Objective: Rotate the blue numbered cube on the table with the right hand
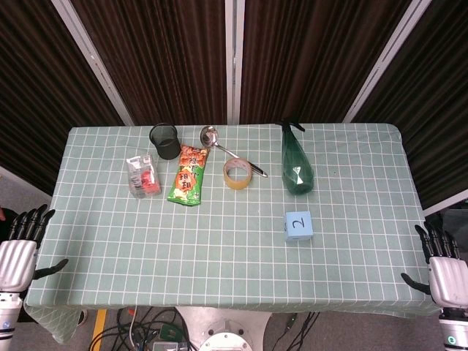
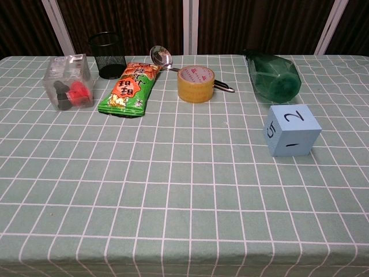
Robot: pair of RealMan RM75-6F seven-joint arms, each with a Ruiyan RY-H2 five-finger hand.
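The blue numbered cube [image 1: 298,224] [image 2: 291,130] sits on the checked tablecloth, right of the middle, with a 2 on its top face and a 5 on its left side. My right hand [image 1: 443,268] hangs off the table's near right corner, fingers spread, holding nothing, well away from the cube. My left hand [image 1: 20,248] is at the near left corner, fingers apart and empty. Neither hand shows in the chest view.
Behind the cube lies a green bottle [image 1: 296,164] [image 2: 273,77]. Further left are a tape roll [image 1: 238,174] [image 2: 195,83], a metal ladle [image 1: 219,142], a snack packet [image 1: 188,175] [image 2: 128,88], a black mesh cup [image 1: 165,140] [image 2: 108,54] and a clear box [image 1: 142,175] [image 2: 69,81].
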